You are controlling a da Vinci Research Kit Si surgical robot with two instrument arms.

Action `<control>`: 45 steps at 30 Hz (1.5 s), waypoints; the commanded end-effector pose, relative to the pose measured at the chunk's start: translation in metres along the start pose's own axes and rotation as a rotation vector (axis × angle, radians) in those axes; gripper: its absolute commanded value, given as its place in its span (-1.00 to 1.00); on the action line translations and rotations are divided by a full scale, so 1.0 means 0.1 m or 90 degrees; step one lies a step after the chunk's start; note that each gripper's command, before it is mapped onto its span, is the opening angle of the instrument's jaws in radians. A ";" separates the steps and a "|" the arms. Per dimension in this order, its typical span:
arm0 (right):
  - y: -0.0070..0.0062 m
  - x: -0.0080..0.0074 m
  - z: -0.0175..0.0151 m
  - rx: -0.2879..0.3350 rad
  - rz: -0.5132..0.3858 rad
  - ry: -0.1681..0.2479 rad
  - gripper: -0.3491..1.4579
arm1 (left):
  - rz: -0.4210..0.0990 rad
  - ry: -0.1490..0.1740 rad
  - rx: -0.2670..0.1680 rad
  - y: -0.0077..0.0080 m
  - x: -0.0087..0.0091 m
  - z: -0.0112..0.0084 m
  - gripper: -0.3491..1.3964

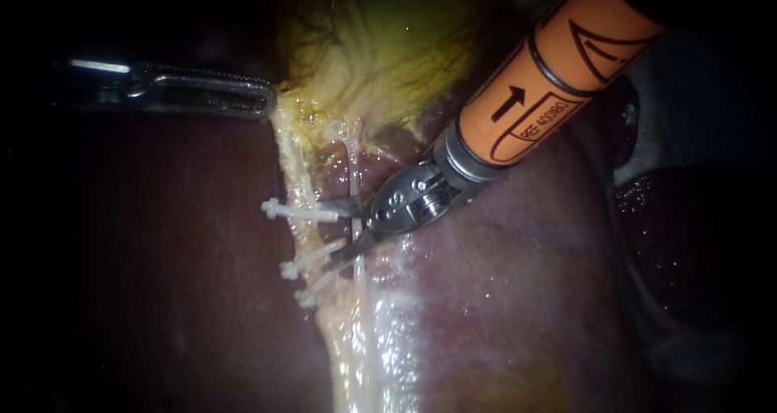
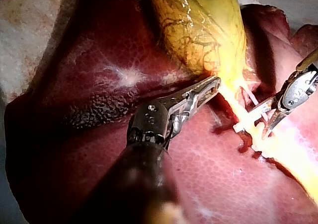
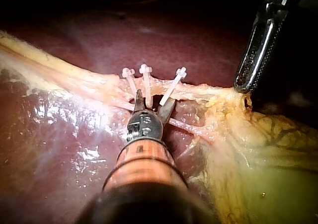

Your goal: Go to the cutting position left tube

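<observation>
- Slowly seat the left tube (image 1: 290, 174), between clips (image 1: 293, 211), inside the open end effector of the right instrument (image 1: 333, 233).
- Meanwhile the left instrument (image 1: 265, 100), clamped on the gallbladder (image 1: 380, 48), should hold tension.

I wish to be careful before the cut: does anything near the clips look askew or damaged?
Nothing stands out. The three clips sit across the tube, fanned slightly, not parallel; the right instrument has its jaws open beside them.
</observation>
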State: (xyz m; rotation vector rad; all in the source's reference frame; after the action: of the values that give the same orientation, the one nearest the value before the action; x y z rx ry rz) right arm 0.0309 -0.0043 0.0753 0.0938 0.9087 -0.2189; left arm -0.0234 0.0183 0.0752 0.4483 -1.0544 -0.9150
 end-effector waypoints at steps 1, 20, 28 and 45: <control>0.000 0.000 -0.001 0.000 0.000 0.000 0.79 | 0.000 0.000 0.000 0.000 0.000 0.000 -1.00; 0.011 0.002 -0.023 0.170 0.312 0.005 0.87 | 0.000 0.000 0.000 0.000 0.000 0.000 -1.00; 0.018 -0.017 -0.022 0.246 0.434 0.011 0.79 | 0.000 0.000 0.000 0.000 0.000 -0.001 -1.00; 0.025 -0.037 -0.007 0.414 0.620 0.055 0.57 | 0.000 0.000 0.000 -0.001 0.000 0.000 -1.00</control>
State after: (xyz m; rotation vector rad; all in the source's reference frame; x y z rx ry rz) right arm 0.0288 -0.0013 0.0779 1.1382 0.7551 0.4144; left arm -0.0234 0.0184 0.0751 0.4488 -1.0544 -0.9152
